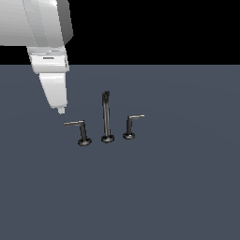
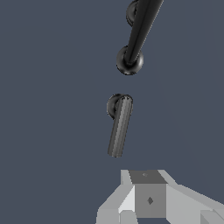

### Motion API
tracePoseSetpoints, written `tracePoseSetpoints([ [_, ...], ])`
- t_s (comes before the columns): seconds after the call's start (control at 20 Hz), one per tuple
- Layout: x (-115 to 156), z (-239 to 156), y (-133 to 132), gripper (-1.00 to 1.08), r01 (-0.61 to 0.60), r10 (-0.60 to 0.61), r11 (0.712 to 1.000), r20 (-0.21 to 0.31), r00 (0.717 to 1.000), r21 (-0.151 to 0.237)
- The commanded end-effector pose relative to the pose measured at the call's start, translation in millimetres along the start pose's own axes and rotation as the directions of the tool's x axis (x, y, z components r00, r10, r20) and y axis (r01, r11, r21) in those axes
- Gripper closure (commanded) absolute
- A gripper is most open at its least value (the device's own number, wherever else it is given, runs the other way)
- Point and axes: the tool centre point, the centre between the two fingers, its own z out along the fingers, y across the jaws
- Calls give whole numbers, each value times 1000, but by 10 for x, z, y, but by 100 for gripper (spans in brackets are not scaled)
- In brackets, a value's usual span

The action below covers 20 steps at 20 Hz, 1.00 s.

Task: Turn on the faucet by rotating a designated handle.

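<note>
Plainly, faucet [image 1: 107, 119] stands on flat grey-blue surface [image 1: 178, 187]; black backdrop behind.

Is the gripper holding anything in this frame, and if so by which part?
Nothing is held. The gripper hangs apart from the handle, beside its lever's free end, touching no faucet part.

We see a white, blocky arm [image 1: 40, 23] with smooth, glossy panels shaded light grey along their edges. Below it sits a narrower white segment with a thin dark slot across its face, tapering to a slim pale tip. In the wrist view the gripper [image 2: 148, 199] body is angular, white and grey, with a small dark diamond mark on its central grey block.
</note>
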Motion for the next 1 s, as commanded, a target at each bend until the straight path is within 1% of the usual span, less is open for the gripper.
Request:
tracePoseSetpoints([
  [0.0, 43, 126, -110, 108, -43, 43, 999, -2, 999, 1],
  [0.5, 219, 510, -451, 108, -178, 178, 984, -5, 984, 2],
  [0.95, 282, 617, -559, 108, -219, 219, 976, -4, 976, 4],
])
